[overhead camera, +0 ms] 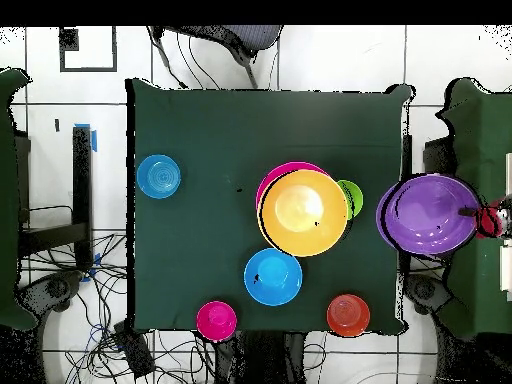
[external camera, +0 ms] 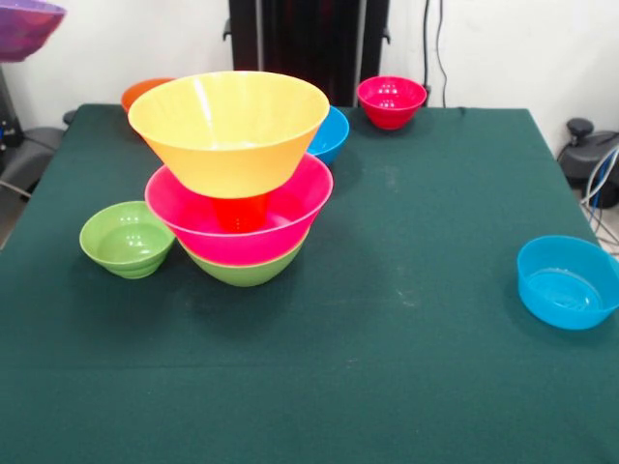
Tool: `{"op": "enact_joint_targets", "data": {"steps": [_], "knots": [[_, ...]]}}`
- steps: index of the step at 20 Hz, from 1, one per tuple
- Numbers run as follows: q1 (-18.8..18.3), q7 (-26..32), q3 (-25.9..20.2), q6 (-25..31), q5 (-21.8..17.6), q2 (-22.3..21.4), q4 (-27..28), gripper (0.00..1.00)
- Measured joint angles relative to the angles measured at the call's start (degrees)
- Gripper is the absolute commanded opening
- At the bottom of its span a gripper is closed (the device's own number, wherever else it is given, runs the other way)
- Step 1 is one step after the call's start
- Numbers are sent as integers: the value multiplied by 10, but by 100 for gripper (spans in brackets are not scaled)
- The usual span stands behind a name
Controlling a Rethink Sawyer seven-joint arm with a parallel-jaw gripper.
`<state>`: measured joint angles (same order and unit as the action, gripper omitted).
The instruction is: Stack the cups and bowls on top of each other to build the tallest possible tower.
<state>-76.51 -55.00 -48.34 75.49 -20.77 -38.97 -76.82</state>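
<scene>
**Tower standing at four pieces; gripper holding purple bowl off to the side**

Front view: the tower (external camera: 237, 184) is sitting left of centre on the table (external camera: 406, 367). The green bowl (external camera: 247, 271) is lying lowest w/ the pink bowl (external camera: 290, 208) nesting in it. The orange cup (external camera: 240, 211) is standing upright inside the pink one, and the large yellow bowl (external camera: 227, 126) is resting on top, tilting slightly. The small green bowl (external camera: 126, 237) is sitting just beside the tower. The mid blue bowl (external camera: 331, 133), small orange bowl (external camera: 140, 92) and red bowl (external camera: 391, 101) are waiting behind it; the small blue bowl (external camera: 566, 280) is lying well apart at the other side. The purple bowl (external camera: 24, 27) is hanging above table level at the top corner. No gripper is showing, but the overhead view has its fingers closed on the purple bowl, holding it.

Overhead view: the tower (overhead camera: 303, 210) is reading as one yellow disc w/ a pink rim. The purple bowl (overhead camera: 430, 213) is hovering past the table edge, on the small-green-bowl side of the tower. A red-and-dark shape (overhead camera: 490, 218) is touching its outer rim; it's the gripper, holding the bowl. Judging by this, the next placement is hinging on bringing purple straight sideways over the tower, rim level, opening up.
</scene>
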Motion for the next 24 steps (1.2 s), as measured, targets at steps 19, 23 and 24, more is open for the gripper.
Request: {"op": "enact_joint_targets", "data": {"steps": [19, 23, 24], "knots": [[4, 0, 0, -36, 90, -99, -136, 0], [12, 0, 0, -15, 110, -114, -135, 0], [14, 0, 0, -11, 114, -116, -135, 0]]}}
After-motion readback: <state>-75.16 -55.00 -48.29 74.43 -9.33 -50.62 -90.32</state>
